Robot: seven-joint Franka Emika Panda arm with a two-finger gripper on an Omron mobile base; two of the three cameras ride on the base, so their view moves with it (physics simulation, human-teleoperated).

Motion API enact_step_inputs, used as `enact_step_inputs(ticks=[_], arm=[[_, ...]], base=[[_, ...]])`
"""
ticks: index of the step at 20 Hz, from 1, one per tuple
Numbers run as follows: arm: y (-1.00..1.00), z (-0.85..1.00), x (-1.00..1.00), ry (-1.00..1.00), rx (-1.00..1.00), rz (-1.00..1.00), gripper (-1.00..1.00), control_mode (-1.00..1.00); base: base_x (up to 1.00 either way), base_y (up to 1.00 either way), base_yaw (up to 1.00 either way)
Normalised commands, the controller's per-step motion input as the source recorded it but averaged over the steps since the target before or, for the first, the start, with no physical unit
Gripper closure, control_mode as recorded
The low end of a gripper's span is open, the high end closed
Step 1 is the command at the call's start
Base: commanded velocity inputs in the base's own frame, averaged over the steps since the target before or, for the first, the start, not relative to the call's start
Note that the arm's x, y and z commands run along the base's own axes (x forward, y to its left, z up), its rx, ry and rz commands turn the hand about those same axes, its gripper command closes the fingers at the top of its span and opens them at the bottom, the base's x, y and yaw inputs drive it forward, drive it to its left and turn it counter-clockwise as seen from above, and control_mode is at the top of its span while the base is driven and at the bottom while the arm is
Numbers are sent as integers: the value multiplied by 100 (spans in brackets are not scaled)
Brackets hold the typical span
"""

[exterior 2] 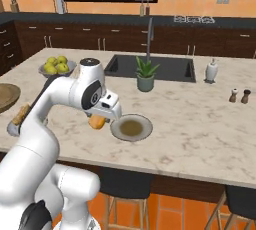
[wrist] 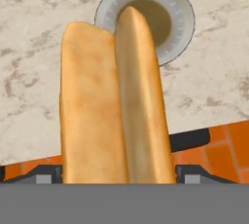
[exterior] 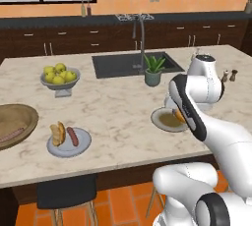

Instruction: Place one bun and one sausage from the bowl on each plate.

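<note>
One bun (wrist: 114, 101) sits clenched in your pincer (exterior 2: 98, 122), just short of the empty plate (wrist: 181, 13) ahead; it's light and soft, so hold its long sides gently.

Split golden bun (wrist: 114, 106) held just beside the empty grey plate (exterior 2: 131, 127); other plate (exterior: 69, 142) holds 1 bun, 1 sausage.

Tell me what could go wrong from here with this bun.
1. The gripper carries the bun beside the empty plate, not over its middle; released here, it may land on the rim or counter.
2. The plate sits near the counter's front edge, so a rolling bun might fall to the floor.
</note>
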Motion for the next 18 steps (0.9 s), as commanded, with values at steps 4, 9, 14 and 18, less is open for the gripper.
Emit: enact_step_inputs(ticks=[4,9,14,18], arm=[[0,0,0,0,0,0,100,100],[-1,-5,23,0,0,0,100,-100],[0,-41,97,0,0,0,100,-100],[0,-61,99,2,0,0,100,-100]], base=[[60,-39,4],[35,-2,1],[0,0,0],[0,0,0]])
